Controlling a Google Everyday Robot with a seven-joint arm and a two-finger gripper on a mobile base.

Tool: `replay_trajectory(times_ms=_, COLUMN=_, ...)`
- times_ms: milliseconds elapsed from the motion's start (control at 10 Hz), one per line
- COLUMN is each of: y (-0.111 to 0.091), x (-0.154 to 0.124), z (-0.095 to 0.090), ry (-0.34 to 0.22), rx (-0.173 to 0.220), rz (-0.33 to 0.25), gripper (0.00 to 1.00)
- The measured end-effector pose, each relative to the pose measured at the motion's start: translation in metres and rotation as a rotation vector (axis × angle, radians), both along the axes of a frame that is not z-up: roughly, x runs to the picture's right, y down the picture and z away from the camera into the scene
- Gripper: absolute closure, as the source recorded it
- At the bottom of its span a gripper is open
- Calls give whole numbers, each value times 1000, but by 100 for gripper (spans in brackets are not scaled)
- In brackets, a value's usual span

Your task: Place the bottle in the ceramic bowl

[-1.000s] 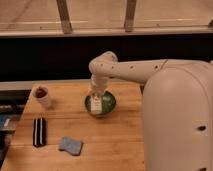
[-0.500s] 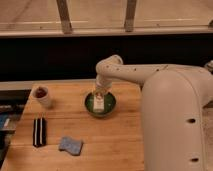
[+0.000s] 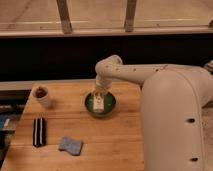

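The gripper [image 3: 99, 95] is hanging straight down over the bowl [image 3: 100, 103], letting go of the bottle [image 3: 99, 103] — the bottle is standing upright, its lower end sitting inside the bowl. The bowl is resting near the middle of the counter [image 3: 115, 145], toward the back edge. Off to the left, a cup [image 3: 42, 96] with dark red contents is standing well apart — nearer the front a striped flat object [image 3: 39, 131] and a blue cloth [image 3: 71, 145] are lying beside each other.
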State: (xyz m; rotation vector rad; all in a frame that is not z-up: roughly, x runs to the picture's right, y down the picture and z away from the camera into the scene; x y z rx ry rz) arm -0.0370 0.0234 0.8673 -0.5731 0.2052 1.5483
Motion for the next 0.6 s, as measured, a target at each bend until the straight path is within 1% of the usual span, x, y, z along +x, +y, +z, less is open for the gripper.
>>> replay_trajectory(times_ms=100, y=0, x=0, z=0, ry=0, rx=0, rz=0, gripper=23)
replay_trajectory(times_ms=200, y=0, x=0, z=0, ry=0, rx=0, rz=0, gripper=20)
replay_trajectory(times_ms=600, y=0, x=1, z=0, ry=1, rx=0, rz=1, gripper=20)
